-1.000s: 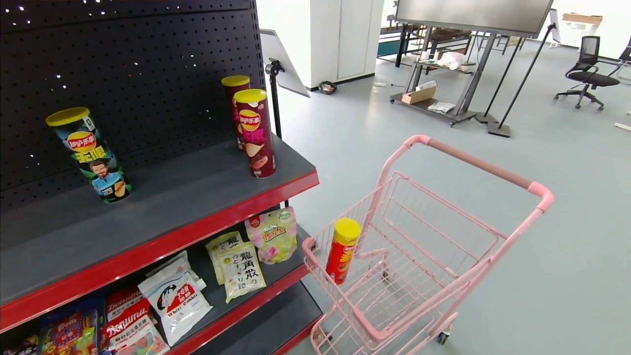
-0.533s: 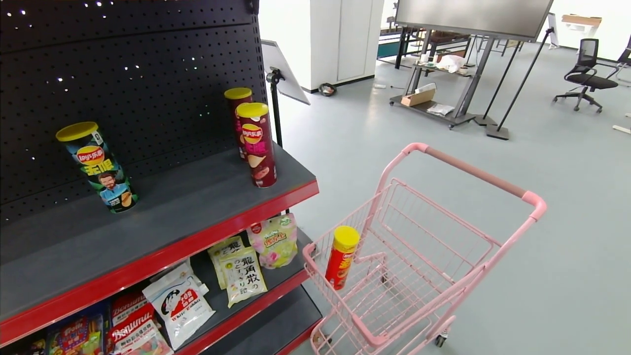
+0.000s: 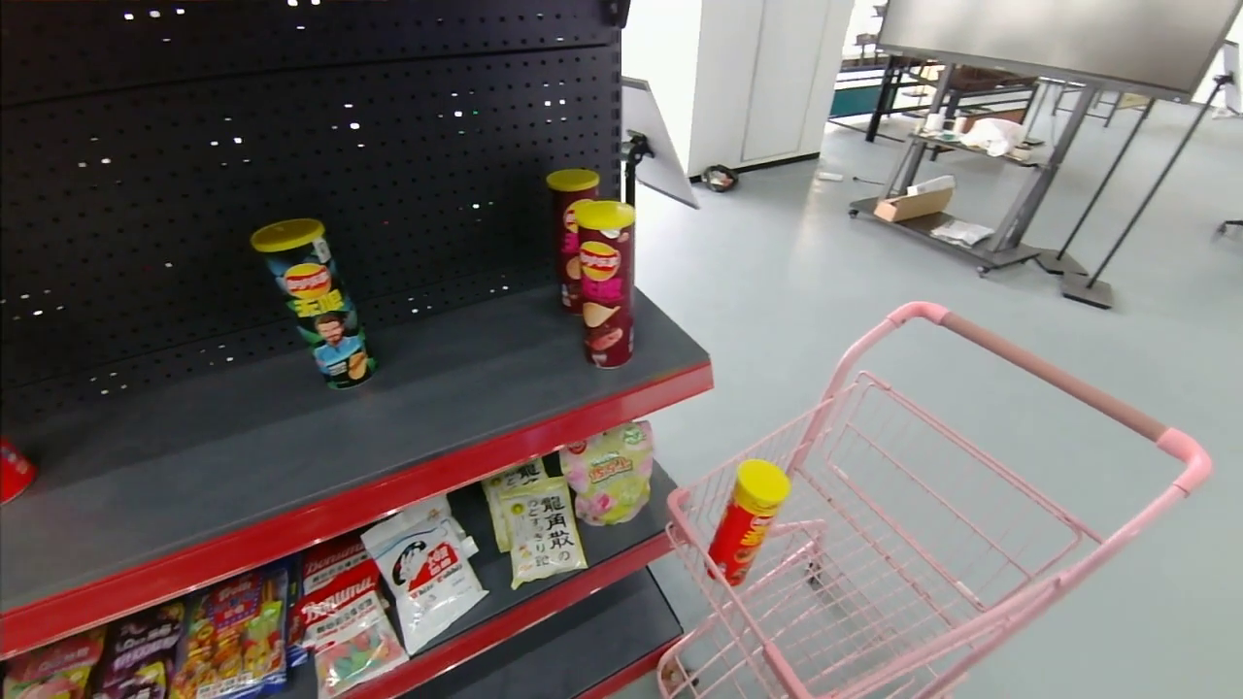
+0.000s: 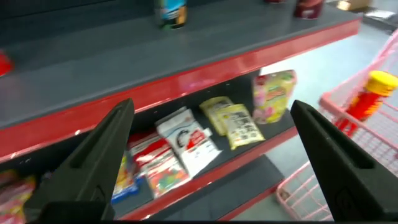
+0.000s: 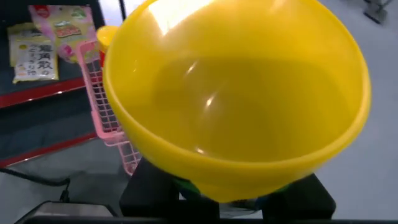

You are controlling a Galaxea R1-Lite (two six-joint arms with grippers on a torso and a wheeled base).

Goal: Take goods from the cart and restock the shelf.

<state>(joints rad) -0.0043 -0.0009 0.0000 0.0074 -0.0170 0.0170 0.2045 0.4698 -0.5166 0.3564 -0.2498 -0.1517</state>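
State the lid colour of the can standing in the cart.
Yellow lid, clearest in the head view.

Upper shelf board (image 3: 437, 408): lone can (image 3: 316, 301) upright toward the back, about mid-length. Two more by the right end: front can (image 3: 606, 282) set back from the front edge, rear can (image 3: 568, 233) just behind it.

Lower shelf board (image 3: 602, 575): bags (image 3: 544, 515) in a row beneath the upper board.

Cart (image 3: 1029, 359) stands on the floor just right of the shelf's right end. Cart can (image 3: 746, 522) stands tilted in the cart's corner nearest the shelf.
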